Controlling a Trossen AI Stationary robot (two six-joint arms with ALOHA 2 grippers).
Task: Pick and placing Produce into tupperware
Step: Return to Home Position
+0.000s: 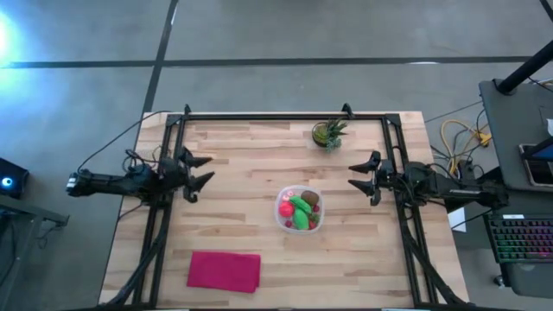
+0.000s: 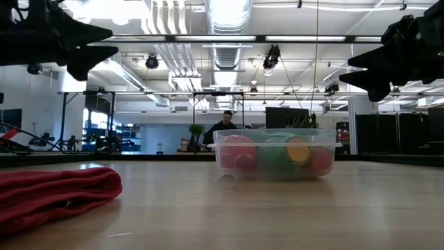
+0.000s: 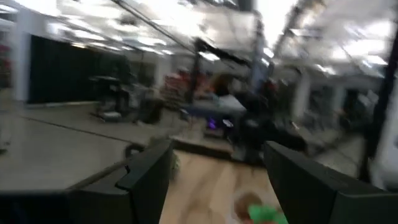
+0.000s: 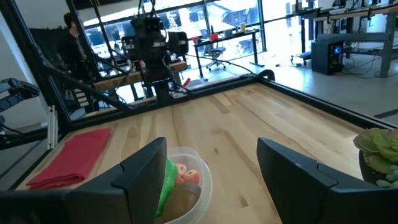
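From above, we see the tupperware (image 1: 278, 212) near the middle of the wooden table (image 1: 242, 216), with the produce (image 1: 301, 210) inside it: green, pink and red pieces. The left gripper (image 1: 207, 169) hangs at the table's left edge and the right gripper (image 1: 352, 175) at its right edge. Both have their fingers spread wide, hold nothing, and are well apart from the container. A magenta cloth (image 1: 224, 270) lies folded at the near left, and a potted plant (image 1: 328, 133) stands at the far edge. At table height, we find the tupperware (image 2: 229, 133) resting flat with the produce (image 2: 236, 153) showing through its clear wall. The cloth (image 2: 55, 194) lies at the left, both grippers (image 2: 112, 42) (image 2: 345, 71) hang high above the tabletop, and a person (image 2: 225, 125) sits far behind. The left wrist picture is blurred, but we make out that arm's two fingers (image 3: 146, 174) set wide apart and a green piece (image 3: 264, 213) low between them. From the right wrist, we look past its parted fingers (image 4: 146, 165) at the tupperware (image 4: 205, 180), where green and pink produce (image 4: 180, 176) lies inside. The cloth (image 4: 68, 155) lies beyond, and the plant (image 4: 379, 149) stands off to one side.
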